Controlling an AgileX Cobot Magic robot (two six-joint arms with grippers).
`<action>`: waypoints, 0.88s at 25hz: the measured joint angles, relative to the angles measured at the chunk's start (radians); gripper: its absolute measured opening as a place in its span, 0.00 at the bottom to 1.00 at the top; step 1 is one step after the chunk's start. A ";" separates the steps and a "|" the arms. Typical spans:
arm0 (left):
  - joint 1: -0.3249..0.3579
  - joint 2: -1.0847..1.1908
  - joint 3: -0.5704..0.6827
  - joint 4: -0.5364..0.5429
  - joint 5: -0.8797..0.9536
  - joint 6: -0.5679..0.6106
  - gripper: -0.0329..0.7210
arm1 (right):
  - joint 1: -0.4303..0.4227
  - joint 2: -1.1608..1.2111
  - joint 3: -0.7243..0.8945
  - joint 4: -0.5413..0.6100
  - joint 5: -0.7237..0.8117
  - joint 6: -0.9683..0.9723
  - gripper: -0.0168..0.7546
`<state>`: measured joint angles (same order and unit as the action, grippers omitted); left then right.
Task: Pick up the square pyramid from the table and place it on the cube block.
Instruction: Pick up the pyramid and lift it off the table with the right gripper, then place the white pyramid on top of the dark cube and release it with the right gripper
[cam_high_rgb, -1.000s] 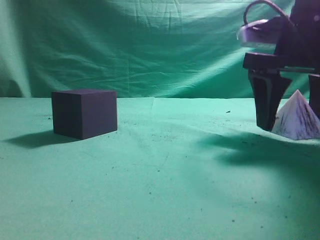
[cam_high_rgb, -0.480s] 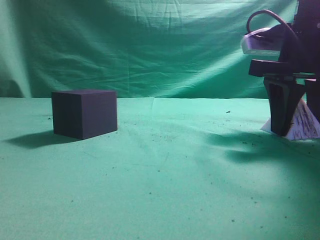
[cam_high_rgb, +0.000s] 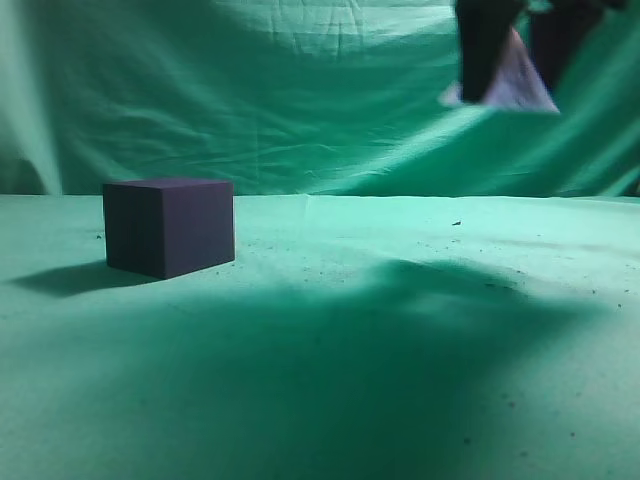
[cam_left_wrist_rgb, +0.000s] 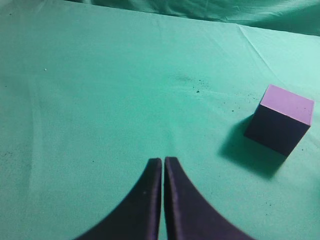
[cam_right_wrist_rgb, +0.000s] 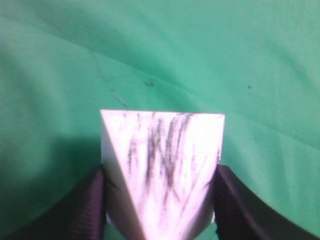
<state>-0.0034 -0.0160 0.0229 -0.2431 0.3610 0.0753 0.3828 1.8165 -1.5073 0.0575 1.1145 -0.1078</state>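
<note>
Square pyramid (cam_high_rgb: 515, 82) lifted clear of the table, clamped in the right gripper (cam_high_rgb: 518, 45).

A second ago the streaked white pyramid sat on the green cloth at far right; now it hangs high at the upper right, both dark fingers pressed against its sloping sides, so the pick looks done and the carry remains. The cube block (cam_high_rgb: 169, 225) stands well apart to the left, its top bare. The left gripper (cam_left_wrist_rgb: 163, 162) hovers with its jaws pressed together, holding nothing. The table (cam_high_rgb: 330, 400) is wrinkled green cloth with dark crumbs; a green backdrop (cam_high_rgb: 250, 90) hangs behind.
</note>
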 joint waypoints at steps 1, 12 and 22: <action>0.000 0.000 0.000 0.000 0.000 0.000 0.04 | 0.034 0.000 -0.048 0.000 0.025 0.000 0.54; 0.000 0.000 0.000 0.000 0.000 0.000 0.04 | 0.410 0.208 -0.422 0.008 0.127 0.022 0.54; 0.000 0.000 0.000 0.001 0.000 0.000 0.04 | 0.463 0.406 -0.557 -0.007 0.129 0.022 0.54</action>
<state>-0.0034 -0.0160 0.0229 -0.2417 0.3610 0.0753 0.8460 2.2223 -2.0646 0.0506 1.2432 -0.0857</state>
